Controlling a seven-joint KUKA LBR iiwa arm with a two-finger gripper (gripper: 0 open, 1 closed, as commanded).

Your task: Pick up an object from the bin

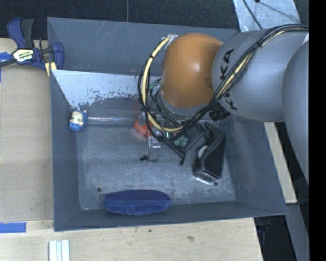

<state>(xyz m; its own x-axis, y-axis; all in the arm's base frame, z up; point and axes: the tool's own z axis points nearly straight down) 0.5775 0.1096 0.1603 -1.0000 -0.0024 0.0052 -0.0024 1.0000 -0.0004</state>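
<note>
The gripper is hanging low over the middle of the grey bin, under the arm's orange cover. Whether it is clenched or released, I cannot tell. A small red thing is lying just beside it, toward the back wall, partly hidden by cables. A clear tube with a blue cap is resting along that wall at the view's left, a black oblong device is sitting at the right, and a dark blue oval pad is lying by the front wall, well apart.
</note>
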